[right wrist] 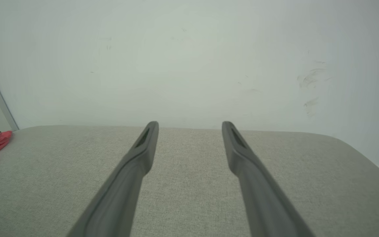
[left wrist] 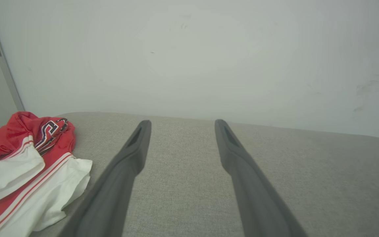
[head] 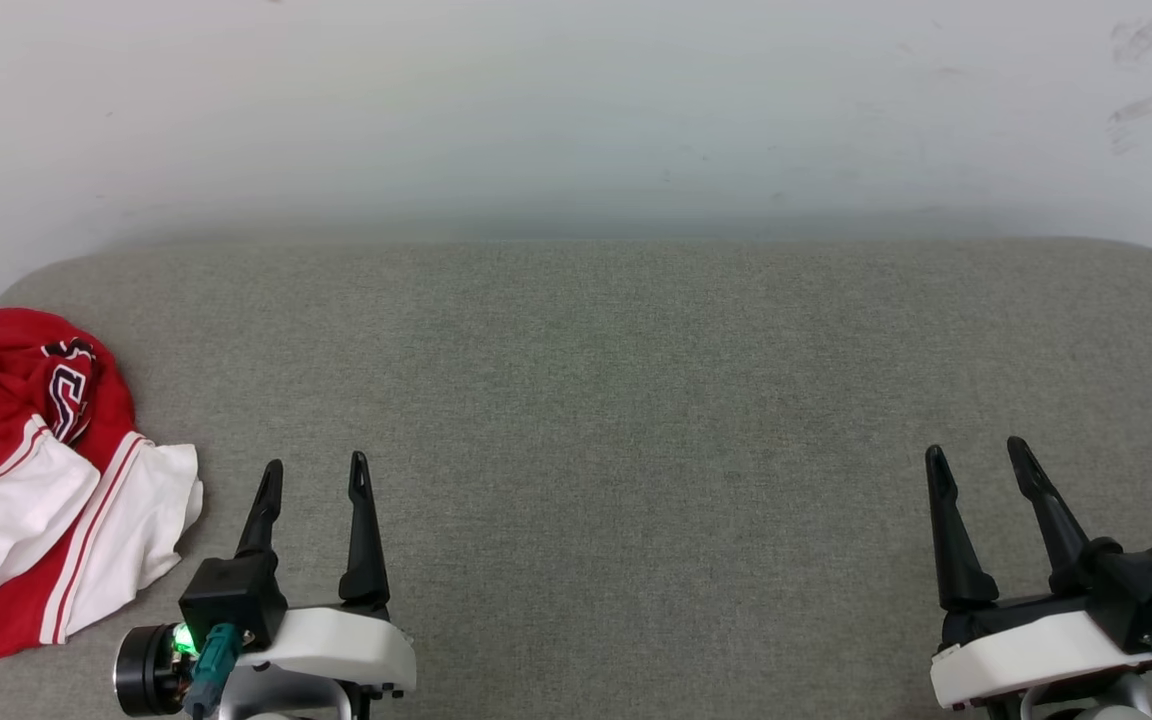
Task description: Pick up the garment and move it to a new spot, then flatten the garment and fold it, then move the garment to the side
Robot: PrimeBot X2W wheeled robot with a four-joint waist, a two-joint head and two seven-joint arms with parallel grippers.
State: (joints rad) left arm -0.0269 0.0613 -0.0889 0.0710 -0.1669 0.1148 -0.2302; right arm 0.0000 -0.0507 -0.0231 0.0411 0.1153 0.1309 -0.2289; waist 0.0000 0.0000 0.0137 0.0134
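At far left: the shirt (head: 36, 480) lies in a crumpled heap on the left edge of the cushion (head: 636, 380). The red body is bunched at the back, the white sleeves with striped trim spill toward the robot, and part of it runs out of the head view.
Lower left: the left gripper (head: 316, 462) sits well above the cushion just right of the shirt without touching it. Its fingers are apart with nothing between them and point at the wall (head: 576, 100).
Middle: a broad stretch of bare grey fabric between the two grippers.
Lower right: the right gripper (head: 974, 447) is near the cushion's right side, well apart from the shirt, fingers spread and empty.
Step in hand: the first, picking the shirt up. Nothing is grasped, so the task looks barely begun.
Next move: by my reading the left arm is the one to go. It should swing left and down onto the heap, close on a thick fold of red cloth rather than a loose sleeve, then lift and carry it to the open middle.
Risk: a trailing sleeve may drag, and a heap this near the edge could slide off.
Surface: grey woven fabric, flat, with rounded far corners.
Room: a plain pale wall close behind, scuff marks (head: 1136, 40) at its upper right, and a grey upright strip (left wrist: 2, 65) at far left in the left wrist view.
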